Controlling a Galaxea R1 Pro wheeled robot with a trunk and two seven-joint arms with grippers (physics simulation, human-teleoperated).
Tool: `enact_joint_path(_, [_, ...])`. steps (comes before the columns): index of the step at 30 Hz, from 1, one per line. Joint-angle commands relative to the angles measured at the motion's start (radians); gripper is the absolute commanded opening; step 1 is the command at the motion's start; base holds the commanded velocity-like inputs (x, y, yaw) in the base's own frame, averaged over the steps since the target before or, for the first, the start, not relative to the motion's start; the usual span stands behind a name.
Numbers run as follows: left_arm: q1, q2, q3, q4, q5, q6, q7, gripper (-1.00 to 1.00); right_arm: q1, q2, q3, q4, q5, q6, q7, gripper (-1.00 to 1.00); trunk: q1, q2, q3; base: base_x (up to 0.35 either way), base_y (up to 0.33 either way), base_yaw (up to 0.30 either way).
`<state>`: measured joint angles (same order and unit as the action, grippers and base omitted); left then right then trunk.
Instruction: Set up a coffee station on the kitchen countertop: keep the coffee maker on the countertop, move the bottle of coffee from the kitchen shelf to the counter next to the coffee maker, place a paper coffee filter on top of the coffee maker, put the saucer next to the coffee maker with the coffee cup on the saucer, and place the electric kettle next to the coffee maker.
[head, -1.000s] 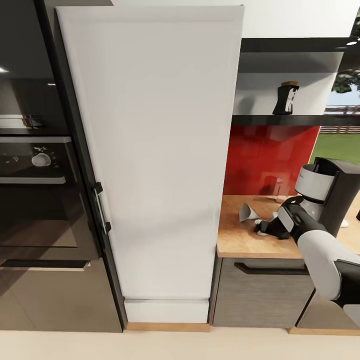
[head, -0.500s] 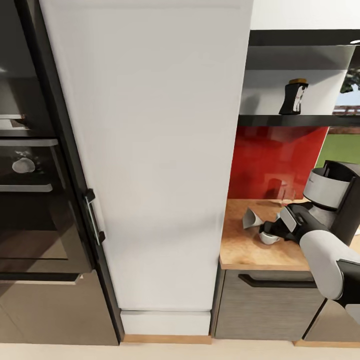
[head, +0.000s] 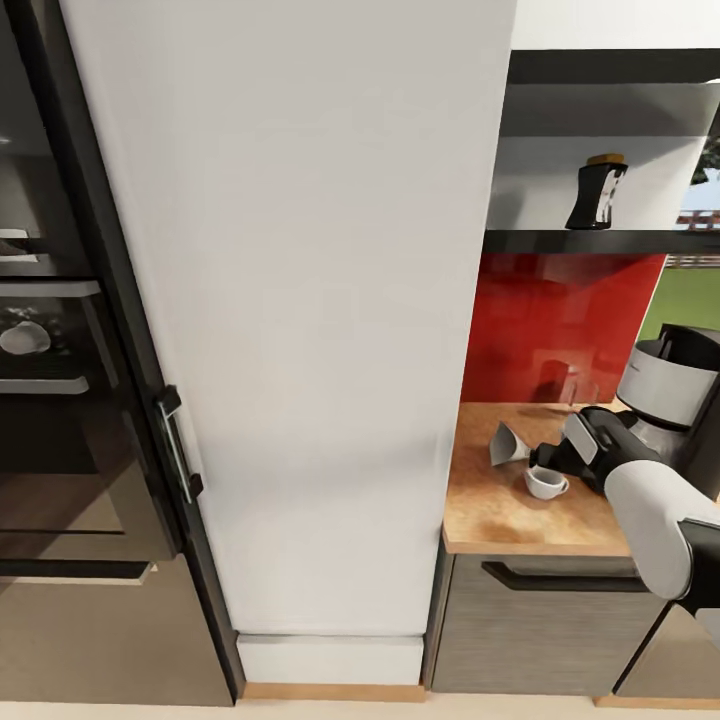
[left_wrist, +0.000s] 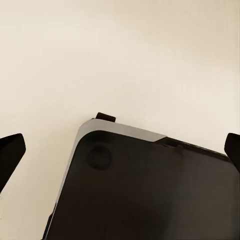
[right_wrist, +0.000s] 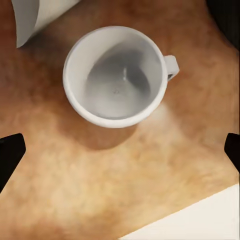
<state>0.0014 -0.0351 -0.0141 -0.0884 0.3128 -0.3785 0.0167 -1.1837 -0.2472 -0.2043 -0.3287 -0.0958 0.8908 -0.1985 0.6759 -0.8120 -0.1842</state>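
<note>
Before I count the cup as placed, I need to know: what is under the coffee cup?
The coffee cup stands upright and empty directly on the bare wooden countertop; no saucer rim shows around it. The patch beneath its base is hidden. The paper coffee filter lies beside it, apart.

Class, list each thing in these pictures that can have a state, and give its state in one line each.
Coffee cup: upright, empty, on the countertop.
Paper coffee filter: on its side beside the cup.
Bottle of coffee: upright on the shelf.
Right hand: open above the cup.
Left hand: open, empty.
Tall cupboard door: closed.
</note>
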Motion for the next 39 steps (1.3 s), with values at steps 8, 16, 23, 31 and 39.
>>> enact_joint_path(8, [0.0,-0.001,-0.004,0.002,-0.006,-0.003,0.002,1.0,-0.001,-0.022,-0.003,0.038,-0.01,-0.006,-0.018,1.0,0.0,-0.001,-0.001,0.005,-0.024,0.0])
enact_joint_path(16, [0.0,0.0,-0.005,0.002,-0.007,-0.003,0.002,1.0,-0.001,-0.032,0.0,0.08,-0.011,-0.015,-0.018,1.0,0.0,-0.001,-0.001,0.035,-0.097,0.0])
enact_joint_path(23, [0.0,0.001,-0.004,0.002,-0.007,-0.003,0.002,1.0,-0.001,-0.031,0.0,0.082,-0.01,-0.015,-0.018,1.0,0.0,-0.001,-0.001,0.003,-0.005,0.0])
enact_joint_path(31, [0.0,0.001,-0.004,0.002,-0.006,-0.002,0.002,1.0,-0.001,-0.026,0.002,0.082,-0.004,-0.015,-0.018,1.0,0.0,-0.001,-0.001,0.191,0.0,0.0])
enact_joint_path(39, [0.0,0.001,-0.004,0.003,-0.006,-0.003,0.002,1.0,-0.001,-0.03,0.003,0.083,-0.003,-0.019,-0.018,1.0,0.0,-0.001,-0.001,0.032,0.0,0.0])
